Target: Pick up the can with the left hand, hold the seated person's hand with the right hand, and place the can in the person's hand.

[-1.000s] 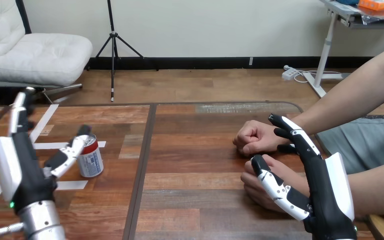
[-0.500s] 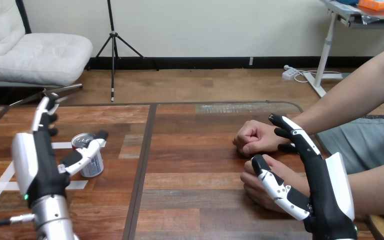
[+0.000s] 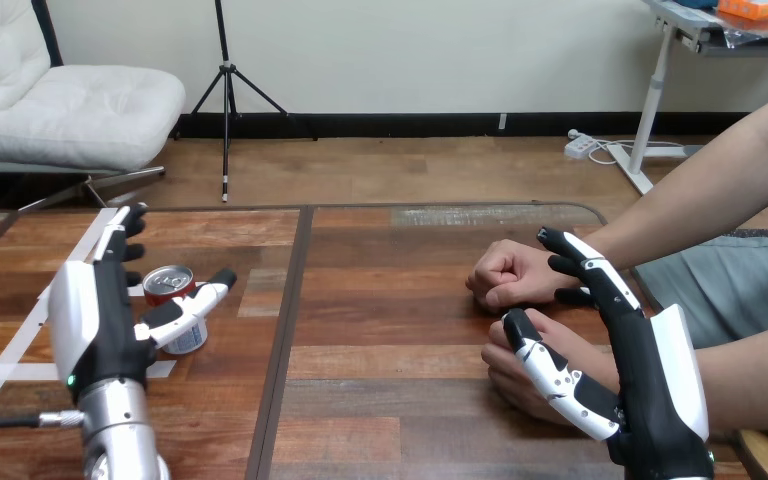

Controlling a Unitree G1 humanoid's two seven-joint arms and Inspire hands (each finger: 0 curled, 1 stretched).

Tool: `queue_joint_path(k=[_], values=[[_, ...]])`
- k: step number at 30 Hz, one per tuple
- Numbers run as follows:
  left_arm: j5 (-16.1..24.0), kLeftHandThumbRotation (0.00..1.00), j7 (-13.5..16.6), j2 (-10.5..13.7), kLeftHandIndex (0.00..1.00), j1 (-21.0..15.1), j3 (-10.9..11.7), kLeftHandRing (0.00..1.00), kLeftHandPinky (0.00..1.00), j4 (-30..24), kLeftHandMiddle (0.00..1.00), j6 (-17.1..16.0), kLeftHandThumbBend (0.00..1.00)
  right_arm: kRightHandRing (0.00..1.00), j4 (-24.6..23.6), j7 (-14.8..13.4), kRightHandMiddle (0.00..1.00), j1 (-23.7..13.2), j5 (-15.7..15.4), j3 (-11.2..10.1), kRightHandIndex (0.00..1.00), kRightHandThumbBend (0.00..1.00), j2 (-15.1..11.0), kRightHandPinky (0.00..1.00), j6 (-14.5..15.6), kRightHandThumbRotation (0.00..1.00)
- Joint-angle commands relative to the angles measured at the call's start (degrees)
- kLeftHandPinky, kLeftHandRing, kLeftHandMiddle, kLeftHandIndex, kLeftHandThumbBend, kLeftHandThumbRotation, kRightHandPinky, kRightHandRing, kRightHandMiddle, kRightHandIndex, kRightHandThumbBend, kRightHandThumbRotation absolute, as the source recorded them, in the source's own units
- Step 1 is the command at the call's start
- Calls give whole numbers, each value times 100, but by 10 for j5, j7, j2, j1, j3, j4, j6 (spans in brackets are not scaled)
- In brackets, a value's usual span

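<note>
Wooden planks make up the surface (image 3: 390, 300), with strips of white tape (image 3: 0, 371) on its left part. In the head view, a red-topped can (image 3: 168, 285) stands upright on that left part, among the tape strips.

The left hand (image 3: 100, 320) is just left of the can and open. Its fingers point straight toward the far edge along the can's left side, and its thumb reaches right across the can's near face. The can therefore sits in the gap between fingers and thumb. I cannot tell whether the thumb presses on it.

On the right part of the surface the person's two hands rest one behind the other. The far hand (image 3: 510, 275) is a closed fist, and the near hand (image 3: 510, 385) lies curled below it. The right hand (image 3: 660, 390) is open too. Its straight fingers run past the wrist of the far hand, and its thumb lies over the near hand without curling round it.
</note>
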Motion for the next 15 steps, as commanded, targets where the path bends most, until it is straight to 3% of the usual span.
queue_joint_path(k=[1, 15], values=[[3, 28, 9, 15, 85, -58, -19, 78, 68, 26, 84, 0, 87, 83, -11, 2, 86, -38, 7, -7, 85, 45, -4, 72, -4, 50], [8, 31, 31, 18, 85, -94, -44, 77, 67, 91, 83, 9, 87, 83, -12, 6, 87, -39, 8, -9, 85, 45, -5, 72, -3, 49]])
